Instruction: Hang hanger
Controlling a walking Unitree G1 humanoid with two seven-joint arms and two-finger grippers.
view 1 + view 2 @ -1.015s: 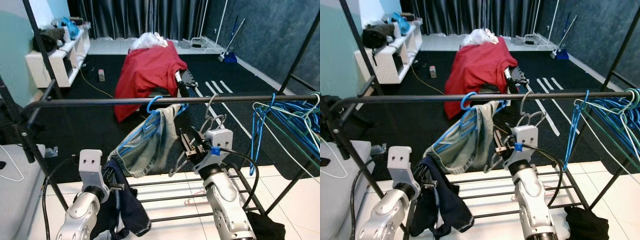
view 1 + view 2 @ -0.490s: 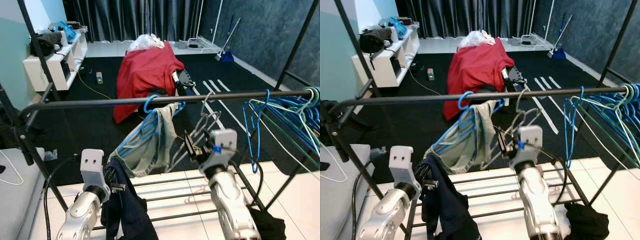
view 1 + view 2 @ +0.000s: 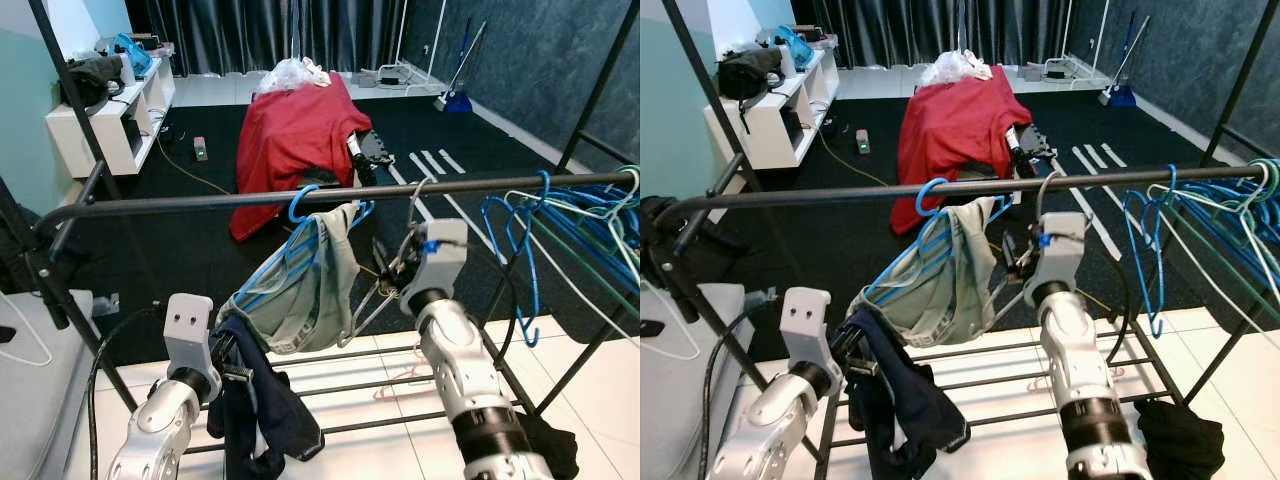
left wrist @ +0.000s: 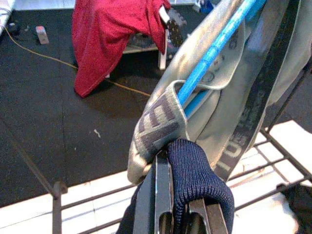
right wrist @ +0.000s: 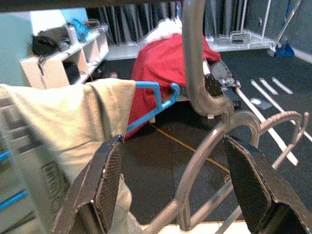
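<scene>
Right gripper [image 5: 170, 195] straddles grey hanger [image 5: 204, 97], fingers apart

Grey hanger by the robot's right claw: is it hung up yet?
Nearly. The grey hanger seems hooked over the rail, and the right gripper is open around it. Remaining: pull that arm away. The left gripper grips a dark garment.

**Lettering on the shorts**

The grey shorts [image 4: 214, 92] on the blue hanger [image 4: 222, 41] carry large block letters on the waistband [image 4: 158, 122], cut off by folds and not readable. Smaller print runs along a dark side stripe [image 4: 243, 131]; it looks like "TOE", uncertainly.
</scene>
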